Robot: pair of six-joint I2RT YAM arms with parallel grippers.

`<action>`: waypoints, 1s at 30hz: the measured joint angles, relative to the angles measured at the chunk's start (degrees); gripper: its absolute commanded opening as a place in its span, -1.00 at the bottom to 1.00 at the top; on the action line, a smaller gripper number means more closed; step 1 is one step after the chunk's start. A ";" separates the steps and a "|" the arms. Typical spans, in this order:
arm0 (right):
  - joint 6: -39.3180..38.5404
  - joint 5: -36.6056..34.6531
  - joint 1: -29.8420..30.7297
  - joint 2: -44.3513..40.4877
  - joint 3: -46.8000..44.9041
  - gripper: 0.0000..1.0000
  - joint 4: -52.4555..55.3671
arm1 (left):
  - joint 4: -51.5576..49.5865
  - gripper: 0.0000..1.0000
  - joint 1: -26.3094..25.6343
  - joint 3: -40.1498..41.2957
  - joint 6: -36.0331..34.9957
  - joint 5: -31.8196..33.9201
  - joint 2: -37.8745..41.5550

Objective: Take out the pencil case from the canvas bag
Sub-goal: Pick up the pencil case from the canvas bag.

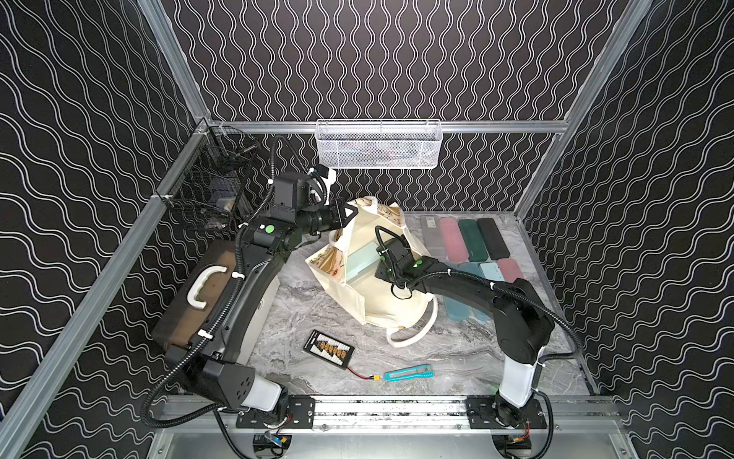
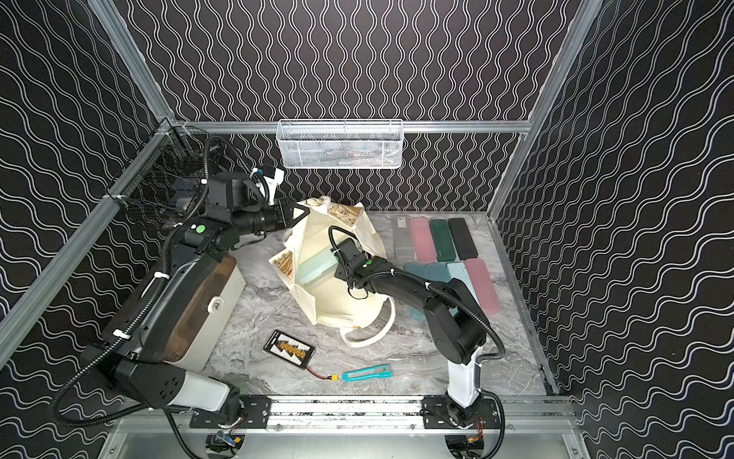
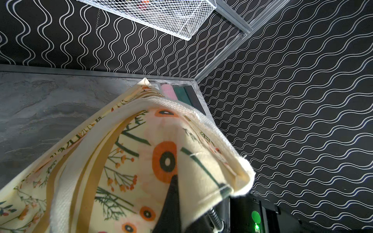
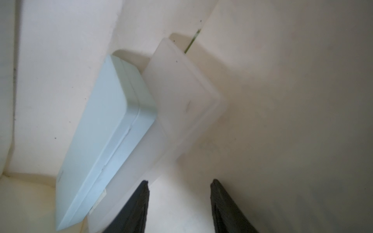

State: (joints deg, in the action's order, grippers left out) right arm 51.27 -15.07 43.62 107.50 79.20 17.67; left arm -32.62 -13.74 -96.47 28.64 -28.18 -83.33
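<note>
canvas bag (image 1: 375,310) holds two pencil cases (image 4: 96,131), blue and frosted.

Room in canvas bag (image 1: 381,306) beside pencil case (image 4: 101,131)

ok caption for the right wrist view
Open right gripper inside the canvas bag, facing a blue case and a white case.

canvas bag (image 2: 345,302): cream, mouth gaping, on marble table (image 2: 397,357).
pencil case (image 2: 313,270): pale blue, lying inside bag.
left gripper (image 2: 304,211): pinching bag's far rim.
right arm (image 2: 397,278): wrist inside bag mouth, fingertips hidden.
</note>
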 measured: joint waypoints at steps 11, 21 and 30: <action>5.31 4.66 -3.13 -2.25 -4.98 0.13 -8.22 | 1.25 -1.00 -0.04 1.29 0.17 -2.08 1.05; 7.28 7.69 -4.63 -1.55 -6.34 0.08 -13.79 | 3.76 -1.00 -0.04 1.68 2.05 -5.97 1.29; 8.02 9.53 -5.49 -0.76 -5.95 0.12 -19.39 | 4.76 -1.00 -0.11 0.85 3.67 -8.50 1.29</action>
State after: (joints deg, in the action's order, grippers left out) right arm 59.29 -5.54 38.13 106.74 73.25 -1.72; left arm -27.86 -13.85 -95.61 32.32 -36.69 -82.04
